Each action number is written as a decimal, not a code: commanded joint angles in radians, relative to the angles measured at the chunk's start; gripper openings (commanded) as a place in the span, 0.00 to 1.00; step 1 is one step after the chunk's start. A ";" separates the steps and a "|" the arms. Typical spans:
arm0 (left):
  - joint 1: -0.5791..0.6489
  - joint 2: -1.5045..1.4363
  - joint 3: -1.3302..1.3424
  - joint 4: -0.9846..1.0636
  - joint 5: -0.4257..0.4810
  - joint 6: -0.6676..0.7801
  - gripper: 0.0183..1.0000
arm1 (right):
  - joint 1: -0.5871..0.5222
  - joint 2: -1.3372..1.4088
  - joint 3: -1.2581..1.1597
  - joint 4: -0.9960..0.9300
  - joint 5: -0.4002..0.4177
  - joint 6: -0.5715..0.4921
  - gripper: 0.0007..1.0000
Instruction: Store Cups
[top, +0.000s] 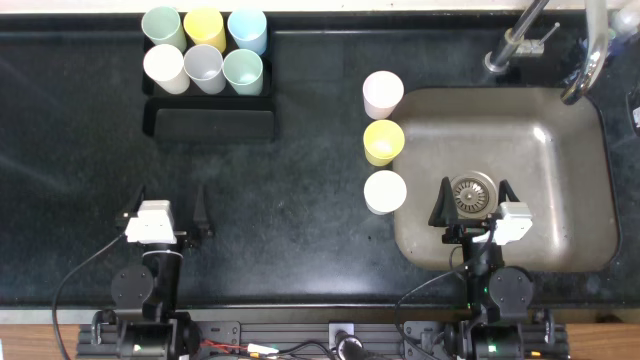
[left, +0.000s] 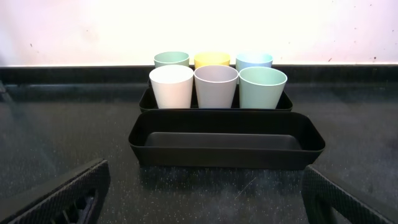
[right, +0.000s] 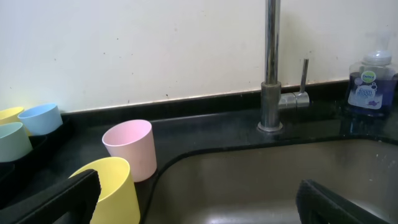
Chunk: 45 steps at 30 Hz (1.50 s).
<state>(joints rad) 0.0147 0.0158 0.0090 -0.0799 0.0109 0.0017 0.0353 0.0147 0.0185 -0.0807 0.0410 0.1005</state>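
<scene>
Top view: three loose cups stand upright on the bench (top: 320, 220) along the sink's (top: 560, 150) left rim: pink cup (top: 382, 93), yellow cup (top: 383, 141), white cup (top: 385, 191). The right end effector (top: 472, 195) hangs over the sink, fingers spread and empty. The white cup is just to its left and possibly overhangs the rim. The left end effector (top: 170, 205), also spread and empty, faces the empty black tray (top: 214, 123), so the right arm is nearer the cups.

The left arm (top: 150, 285) and right arm (top: 492, 285) are black, each topped by a white wrist block (top: 152, 222). Their fingers (left: 62, 193) are black and cross-hatched; thin black cables (top: 80, 266) trail from the bases.
</scene>
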 joint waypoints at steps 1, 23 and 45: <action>-0.005 -0.013 -0.001 -0.002 0.002 -0.007 1.00 | 0.005 -0.011 -0.014 0.005 0.000 -0.003 1.00; -0.003 -0.013 -0.001 -0.003 0.002 -0.007 1.00 | 0.005 -0.011 -0.014 0.005 0.000 -0.003 1.00; -0.027 0.612 0.638 -0.176 0.304 -0.266 1.00 | 0.005 -0.011 -0.014 0.005 0.000 -0.003 1.00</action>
<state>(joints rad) 0.0090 0.4107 0.3786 -0.1921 0.1730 -0.2028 0.0353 0.0147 0.0185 -0.0807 0.0410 0.1005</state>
